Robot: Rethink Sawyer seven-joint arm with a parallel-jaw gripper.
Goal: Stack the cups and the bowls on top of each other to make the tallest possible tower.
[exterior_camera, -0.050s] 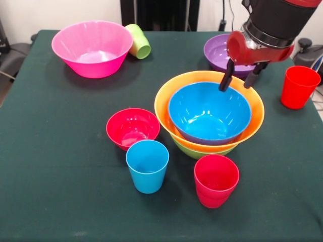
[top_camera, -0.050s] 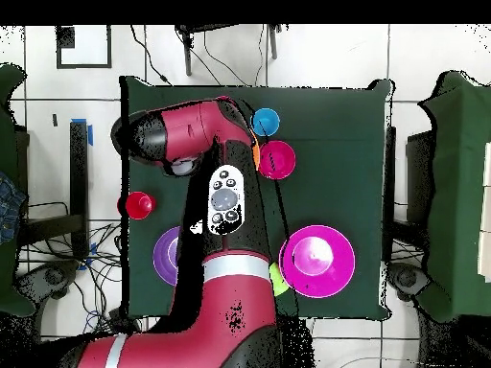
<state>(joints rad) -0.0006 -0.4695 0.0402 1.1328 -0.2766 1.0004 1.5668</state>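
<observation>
while jaws gape, glossy round bowls (exterior_camera, -0.050s: pixel 209 113) seemingly nest.

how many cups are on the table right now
4. A lime green cup lies tipped beside the pink bowl. A red cup stands alone at the right. A blue cup and another red cup stand in front.

One camera faced me from across the table (exterior_camera, -0.050s: pixel 60 201), set fairly close and angled down at its green cloth. The other hung high above, looking straight down, taking in the whole table (top_camera, -0.050s: pixel 355 144) and floor around it. Both shared the tabletop and my arm (exterior_camera, -0.050s: pixel 282 20).
</observation>
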